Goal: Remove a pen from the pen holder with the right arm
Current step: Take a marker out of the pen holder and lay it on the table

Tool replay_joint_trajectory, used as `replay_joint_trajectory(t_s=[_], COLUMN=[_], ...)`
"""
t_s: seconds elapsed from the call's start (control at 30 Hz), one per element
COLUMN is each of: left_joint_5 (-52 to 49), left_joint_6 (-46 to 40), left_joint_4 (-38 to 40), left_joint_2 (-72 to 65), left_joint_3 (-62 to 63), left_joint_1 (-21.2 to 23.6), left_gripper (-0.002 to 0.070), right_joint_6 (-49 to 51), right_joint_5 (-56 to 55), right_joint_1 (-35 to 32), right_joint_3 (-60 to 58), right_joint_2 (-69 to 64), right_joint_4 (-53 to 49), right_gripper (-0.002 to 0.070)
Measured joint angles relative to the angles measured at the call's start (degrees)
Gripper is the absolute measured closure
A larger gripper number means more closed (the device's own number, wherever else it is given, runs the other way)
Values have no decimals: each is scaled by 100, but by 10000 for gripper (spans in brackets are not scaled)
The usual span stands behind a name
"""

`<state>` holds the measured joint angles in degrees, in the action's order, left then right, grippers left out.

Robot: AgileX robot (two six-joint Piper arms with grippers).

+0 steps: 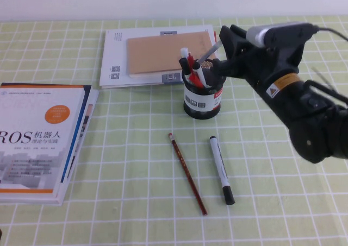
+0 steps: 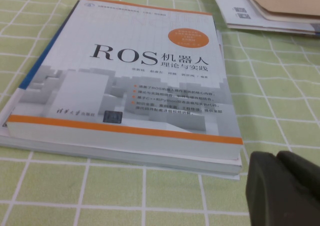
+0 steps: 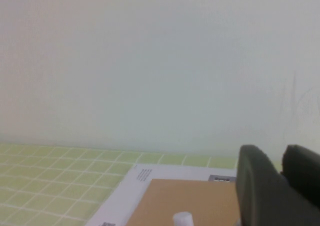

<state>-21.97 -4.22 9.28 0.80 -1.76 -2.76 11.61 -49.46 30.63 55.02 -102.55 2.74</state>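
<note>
Right hand (image 1: 218, 67): at pen holder (image 1: 202, 103), fingers (image 3: 257, 186) nearly together
Left hand (image 2: 278, 162): by book (image 2: 150, 91), together
Lift: best straight up

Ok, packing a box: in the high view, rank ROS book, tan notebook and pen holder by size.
ROS book, though nearest
tan notebook
pen holder
Right claw at the holder; left claw near the book.

"ROS 机器人 理论与实践" — book (image 2: 150, 86) cover; warning-triangle label (image 1: 283, 84) — right arm (image 1: 310, 121)
</note>
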Motion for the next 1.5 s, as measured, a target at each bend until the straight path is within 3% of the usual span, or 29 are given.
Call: replay_joint_trajectory(t_s=[0.27,0.63,0.87,1.03,1.2,1.5], left_joint_5=[0,0,0,0,0,0], left_joint_6=[0,0,0,0,0,0], left_joint_4=[0,0,0,0,0,0], left_joint_2=[0,0,0,0,0,0], left_joint_3=[0,0,0,0,0,0], left_joint_1=[0,0,0,0,0,0], left_gripper=[683,683,683,683,683,683], right_joint_6=[-482,-700,-714,-714,-1055,-1262], right_joint_5=[1764,5280,8580,10100,10673,10566], right_joint_1=[0,0,0,0,0,245], right_joint_3=[0,179,1316,1957,2229,2297], right_joint_2=[1269,3088,3090,2600,1999,866], right_joint_4=[-161,-202,-225,-129,522,1075], right_gripper=[634,634,635,635,635,635])
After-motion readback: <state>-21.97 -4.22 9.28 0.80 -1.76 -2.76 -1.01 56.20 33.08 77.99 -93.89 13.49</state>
